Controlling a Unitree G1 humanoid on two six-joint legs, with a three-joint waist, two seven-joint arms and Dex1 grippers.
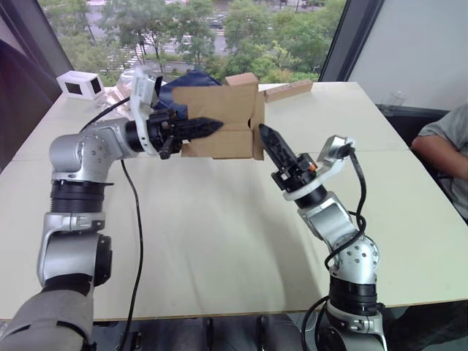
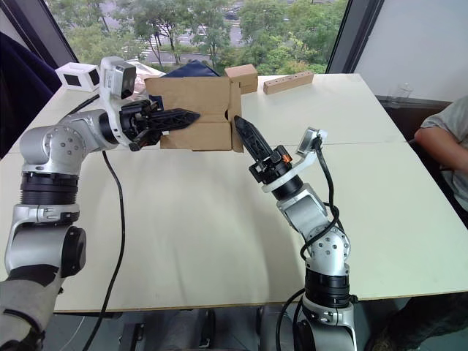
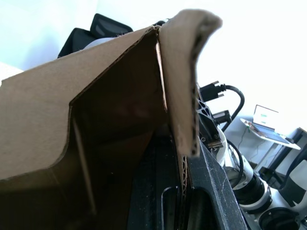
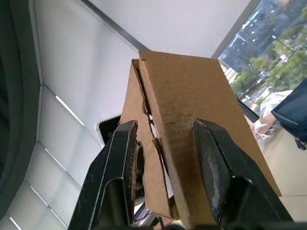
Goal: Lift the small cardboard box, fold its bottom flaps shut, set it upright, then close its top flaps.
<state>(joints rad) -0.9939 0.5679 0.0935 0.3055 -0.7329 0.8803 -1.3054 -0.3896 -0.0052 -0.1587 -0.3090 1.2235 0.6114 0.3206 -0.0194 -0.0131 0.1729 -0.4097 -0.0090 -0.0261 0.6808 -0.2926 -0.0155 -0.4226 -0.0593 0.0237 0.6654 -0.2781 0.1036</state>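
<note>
The small cardboard box [image 1: 219,117] hangs above the table, lying on its side, brown and plain. My left gripper [image 1: 217,125] reaches across its front face and is shut on one of its side walls [image 3: 180,115], whose edge runs down between the fingers. Short flaps [image 1: 257,124] stand at the box's right-hand end; whether these are the bottom flaps or the top flaps I cannot tell. My right gripper [image 1: 263,132] points up at that end, open, and the flapped corner [image 4: 177,110] shows just beyond the gap between its fingers. The box's far end is open.
On the pale table [image 1: 219,234] at the back lie a wooden block [image 1: 289,90], another small carton [image 1: 241,78], a dark blue bag [image 1: 191,79] and a white device [image 1: 80,85]. A person's arm [image 1: 442,150] rests at the right edge.
</note>
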